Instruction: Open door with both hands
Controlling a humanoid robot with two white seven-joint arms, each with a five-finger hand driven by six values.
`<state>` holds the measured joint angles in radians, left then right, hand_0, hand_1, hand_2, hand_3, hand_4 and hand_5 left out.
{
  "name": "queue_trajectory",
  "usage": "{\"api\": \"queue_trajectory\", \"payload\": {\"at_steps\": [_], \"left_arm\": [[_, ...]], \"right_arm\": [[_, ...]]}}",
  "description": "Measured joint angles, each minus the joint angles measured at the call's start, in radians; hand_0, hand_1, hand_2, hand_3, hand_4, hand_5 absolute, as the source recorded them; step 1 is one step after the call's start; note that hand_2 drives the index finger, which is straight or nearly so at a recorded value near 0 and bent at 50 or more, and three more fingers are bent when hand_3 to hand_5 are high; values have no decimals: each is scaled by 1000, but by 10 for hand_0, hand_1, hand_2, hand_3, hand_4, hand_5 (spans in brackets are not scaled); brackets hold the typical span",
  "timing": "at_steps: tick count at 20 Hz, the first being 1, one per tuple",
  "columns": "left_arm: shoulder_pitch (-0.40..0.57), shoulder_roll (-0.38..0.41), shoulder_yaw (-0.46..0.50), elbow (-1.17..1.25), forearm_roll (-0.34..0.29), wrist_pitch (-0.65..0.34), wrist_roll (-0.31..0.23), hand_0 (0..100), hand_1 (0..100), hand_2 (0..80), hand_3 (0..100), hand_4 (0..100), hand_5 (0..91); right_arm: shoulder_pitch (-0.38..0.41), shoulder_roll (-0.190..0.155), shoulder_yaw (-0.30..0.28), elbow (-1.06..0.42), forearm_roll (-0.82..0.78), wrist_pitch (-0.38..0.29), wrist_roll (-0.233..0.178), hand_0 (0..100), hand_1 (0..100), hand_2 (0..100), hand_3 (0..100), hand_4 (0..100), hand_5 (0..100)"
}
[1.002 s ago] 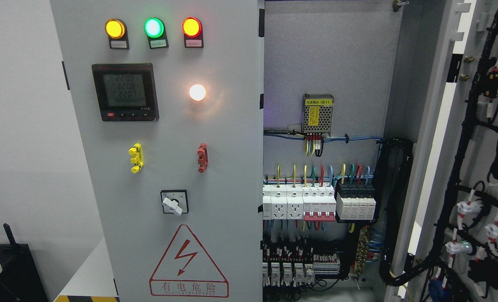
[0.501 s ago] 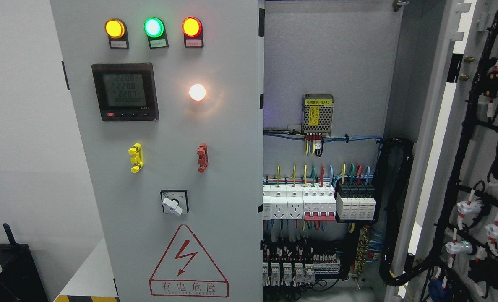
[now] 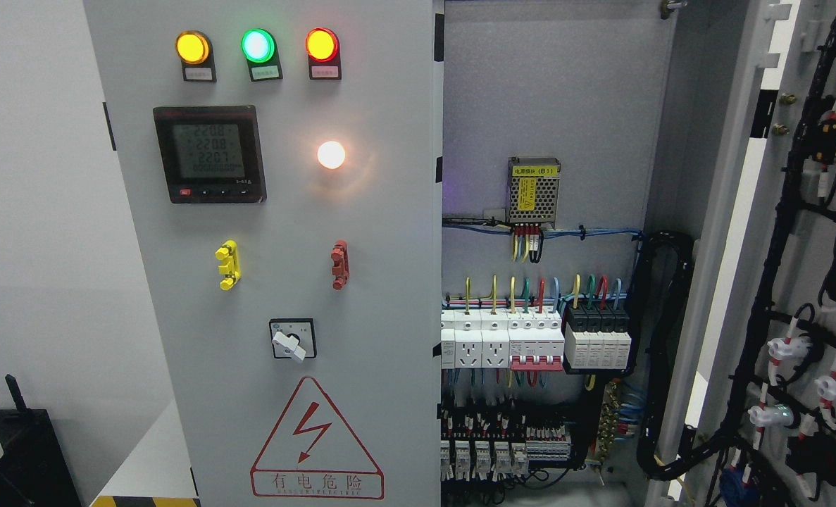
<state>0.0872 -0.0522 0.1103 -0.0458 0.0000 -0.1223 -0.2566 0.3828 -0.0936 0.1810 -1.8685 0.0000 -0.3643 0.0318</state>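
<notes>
Standing before the cabinet, I see neither robot hand in view, so whether they are released or clenched I cannot tell. The right door already hangs swung wide at the far right, its inner face strung with black cable looms and white connectors. The left door fills the left-centre, apparently shut or nearly so: flat grey painted sheet steel, smooth and likely slippery, stiff, probably heavy on its hinges. Its free edge beside the exposed breakers looks the sensible place to hook fingers. I'd avoid the meter, the indicator lamps and the rotary switch, which look fragile
</notes>
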Motion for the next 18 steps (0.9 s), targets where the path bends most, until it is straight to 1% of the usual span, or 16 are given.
{"api": "queue_trajectory", "payload": {"at_steps": [9,14,18], "left_arm": [[0,0,0,0,0,-2,0,0,0,0,0,31,0],[0,0,0,0,0,-5,0,0,0,0,0,31,0],[0,0,0,0,0,-5,0,0,0,0,0,31,0]], "right_arm": [[-193,1,59,23,0,55,2,107,0,0,0,0,0],[-286,7,96,42,0,152,3,106,0,0,0,0,0],[-346,12,115,61,-18,228,3,106,0,0,0,0,0]]}}
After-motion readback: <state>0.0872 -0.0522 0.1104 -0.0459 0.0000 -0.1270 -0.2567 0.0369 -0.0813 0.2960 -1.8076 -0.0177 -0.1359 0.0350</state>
